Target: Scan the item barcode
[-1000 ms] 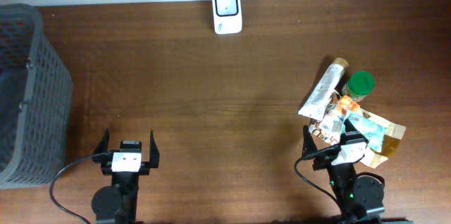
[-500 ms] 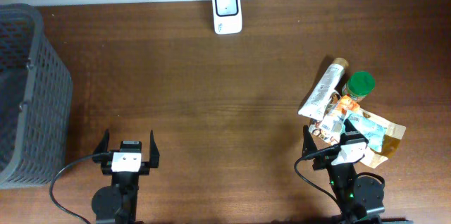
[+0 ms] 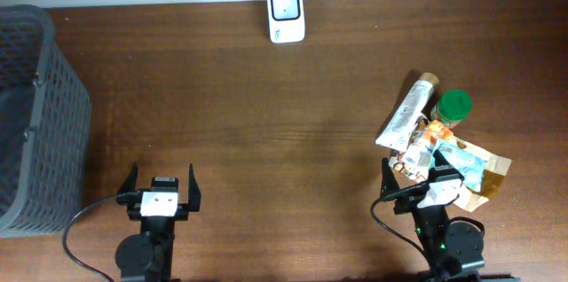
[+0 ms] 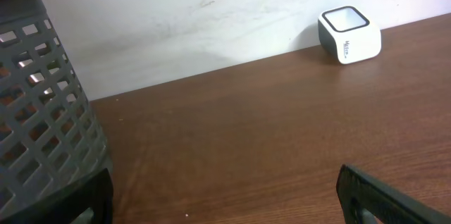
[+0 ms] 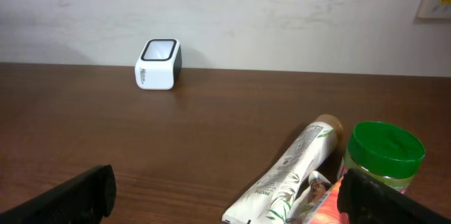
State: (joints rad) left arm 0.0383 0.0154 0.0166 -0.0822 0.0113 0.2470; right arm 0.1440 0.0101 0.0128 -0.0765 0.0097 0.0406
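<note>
Both arms sit at the near edge of a dark wood table (image 3: pixel 266 122), jaws spread wide, neither closed on anything. The L gripper (image 3: pixel 161 179) faces bare wood. A grey mesh basket (image 3: pixel 40 113) stands ahead and to its left, its wall filling the left of the L wrist view. A white barcode scanner (image 3: pixel 286 13) sits well ahead of both tools at the table's back edge, against the wall: ahead-right of the L gripper, ahead-left of the R gripper (image 3: pixel 424 172). The goods lie right at the R gripper, a pile of items (image 3: pixel 439 144) starting betw. its fingers and running ahead-right. Pile incl. a white tube (image 3: pixel 406 115) w/ tan cap, angled away from the tool; a green-lidded jar (image 3: pixel 454 106), upright, just right of the tube; and crumpled snack packets (image 3: pixel 470 165) nearest the tool, by its right finger. Can't tell if that finger touches them.
</note>
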